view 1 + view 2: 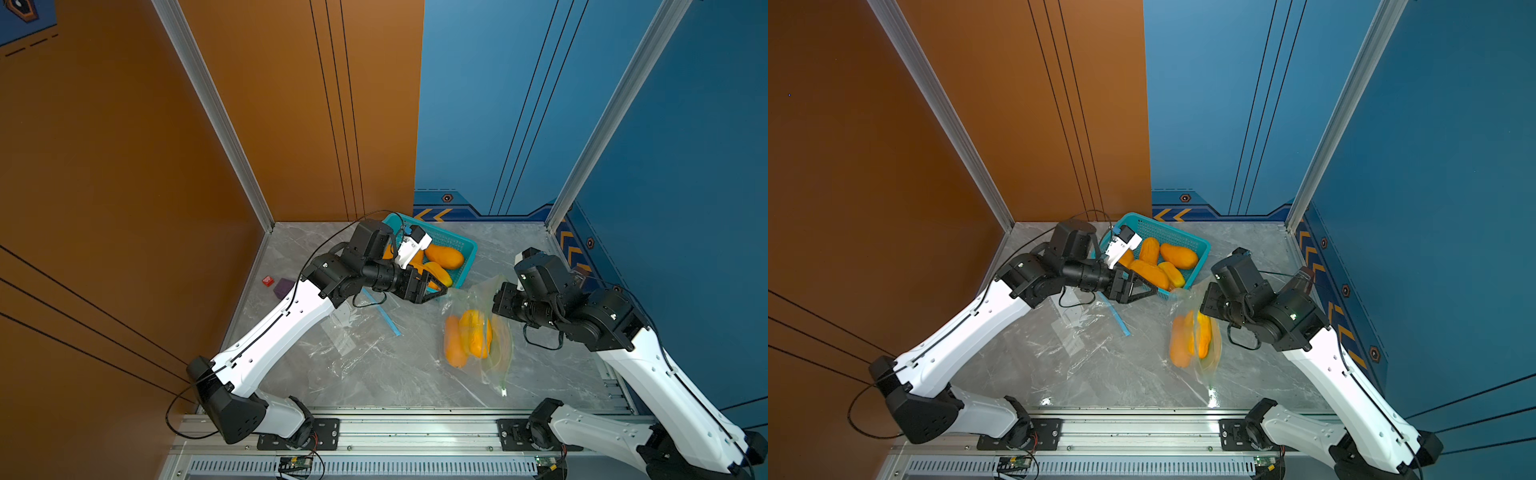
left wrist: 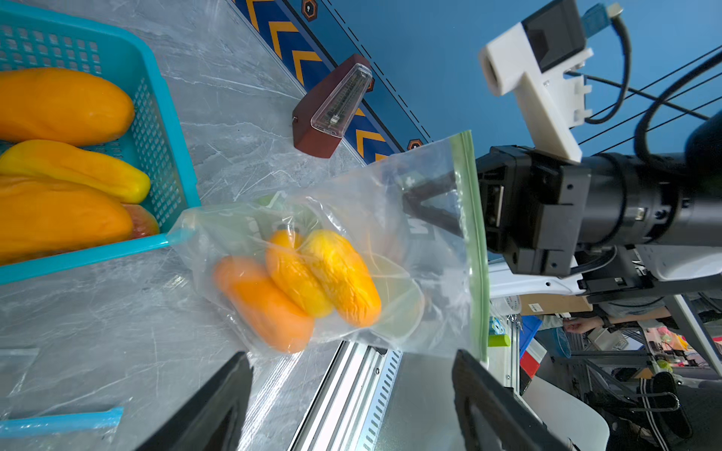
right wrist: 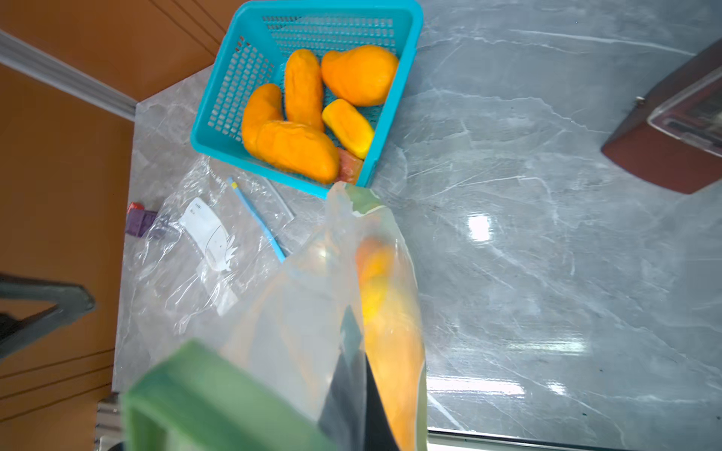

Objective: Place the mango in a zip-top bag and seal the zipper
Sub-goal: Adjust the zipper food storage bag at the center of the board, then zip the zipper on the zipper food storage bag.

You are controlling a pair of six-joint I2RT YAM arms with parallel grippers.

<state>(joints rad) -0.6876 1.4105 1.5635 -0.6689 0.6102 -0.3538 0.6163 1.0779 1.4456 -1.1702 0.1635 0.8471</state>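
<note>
Three mangoes (image 2: 297, 285) in zip-top bag (image 2: 390, 218); right gripper (image 2: 414, 199) pinches zipper (image 2: 474, 234) edge; left gripper (image 2: 351, 363), fingers (image 2: 218, 402) spread, well away from zipper's free end.

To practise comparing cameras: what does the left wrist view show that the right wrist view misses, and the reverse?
Left wrist only: the right arm's wrist camera. Right wrist only: the purple block and the white label on the empty bag. Both: the teal basket of mangoes, the filled bag, the metronome.
</note>
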